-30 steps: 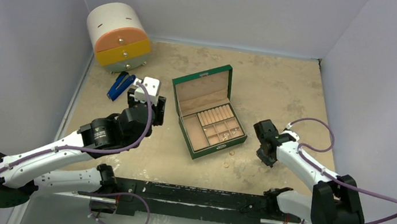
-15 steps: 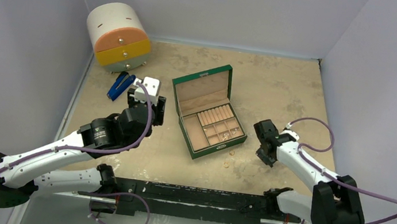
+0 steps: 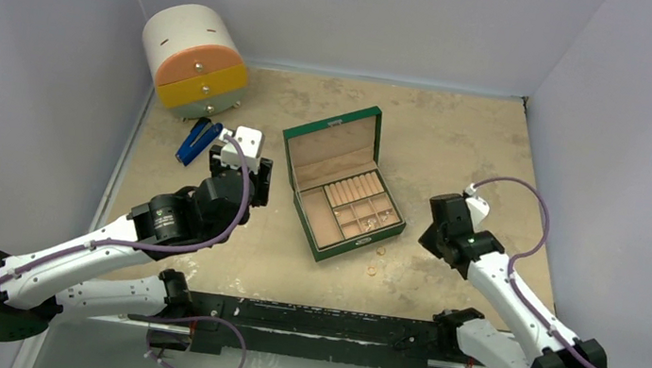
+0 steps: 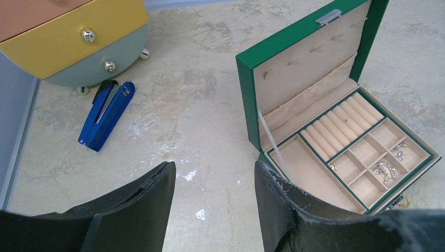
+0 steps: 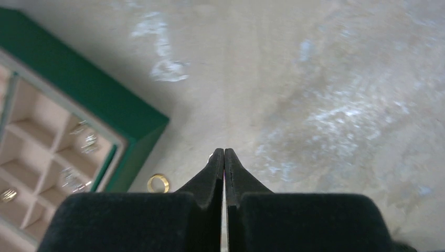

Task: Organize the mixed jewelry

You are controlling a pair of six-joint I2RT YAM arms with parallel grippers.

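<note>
One table (image 3: 462,135): mottled beige surface, carries everything
Drawer unit (image 3: 191,57): round, white top, orange, yellow and teal drawers, far left corner of surface
Green box (image 3: 331,151): middle of surface, lid up, beige lining, ring rolls and small compartments
Left gripper (image 4: 213,170): fingers spread wide, over bare surface left of the box
Right gripper (image 5: 224,155): fingers pressed together, tips over bare surface just off the box's near right corner, cannot tell if anything is pinched
Blue tool (image 4: 107,121): flat on surface, just in front of drawer unit
Mixed jewelry (image 4: 385,170): several silvery pieces in the box's near right compartments, one gold bit (image 4: 332,167) in a middle compartment
Gold ring (image 5: 158,182): loose on surface, just beside the box's front wall, near right gripper tips
Loose gold piece (image 3: 372,268): on surface in front of the box, apart from it
</note>
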